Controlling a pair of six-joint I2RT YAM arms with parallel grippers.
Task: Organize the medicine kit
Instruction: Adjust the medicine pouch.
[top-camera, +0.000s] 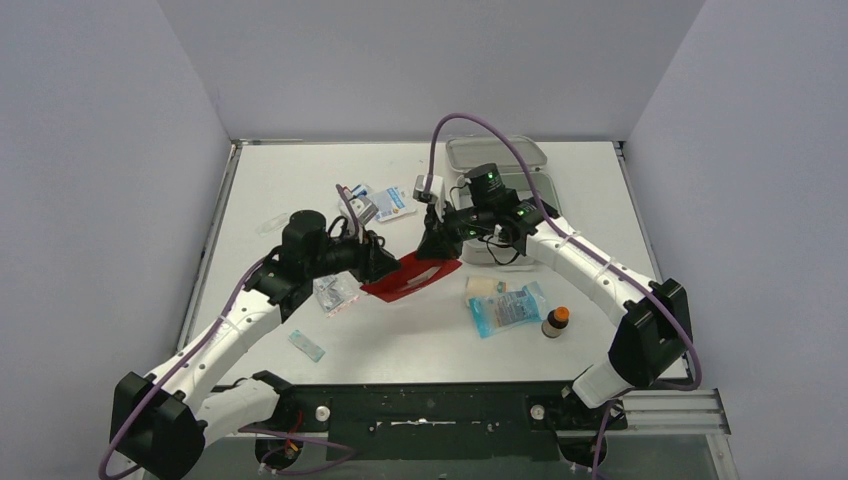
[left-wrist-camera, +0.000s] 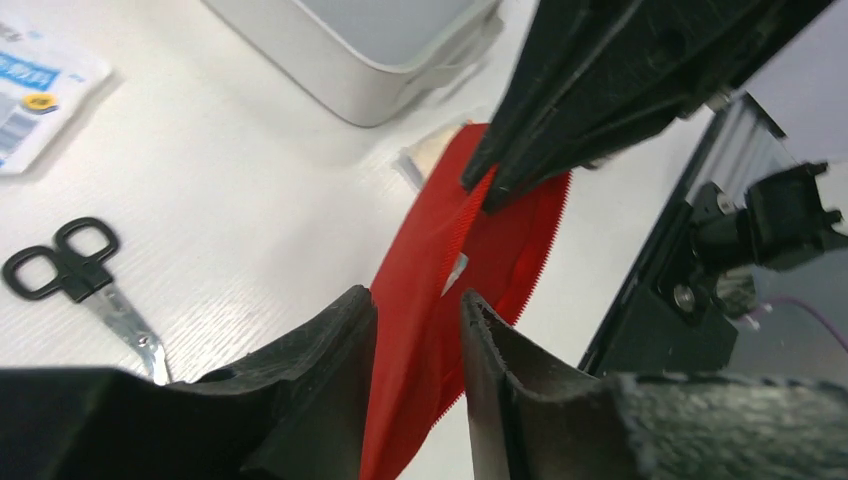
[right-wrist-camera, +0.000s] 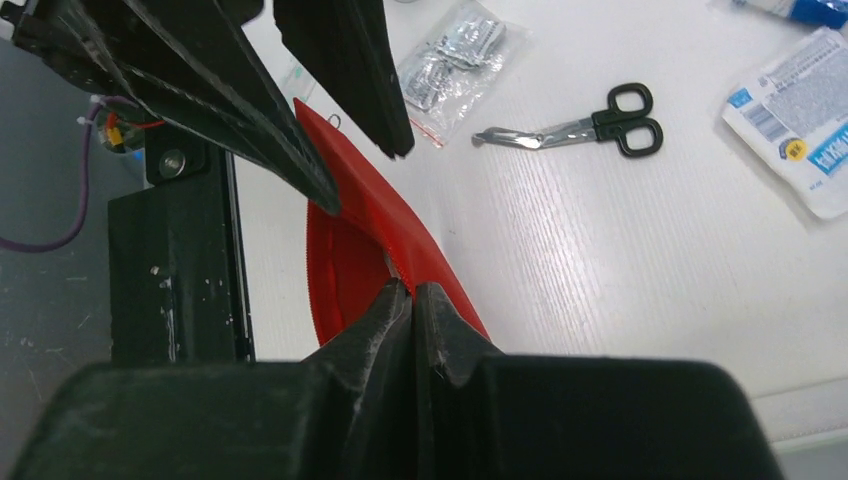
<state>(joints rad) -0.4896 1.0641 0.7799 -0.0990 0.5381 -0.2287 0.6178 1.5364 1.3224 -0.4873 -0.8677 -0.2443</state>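
Mid-table, the right gripper (right-wrist-camera: 412, 295) pinches the red pouch (top-camera: 410, 277) tight while the left gripper (left-wrist-camera: 418, 305) stands partly open around it, seemingly a handover; next it likely needs carrying to the medicine kit (top-camera: 510, 152) at the far right

top: overhead, far | wrists: close, facing each other | shared: red pouch (left-wrist-camera: 420, 240)

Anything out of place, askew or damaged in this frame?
The flat red pouch with a serrated edge is askew. It is tilted on edge mid-table, one end pinched in the shut right hand, while the left hand has its fingers apart around the other end. Nothing looks spilled or damaged.
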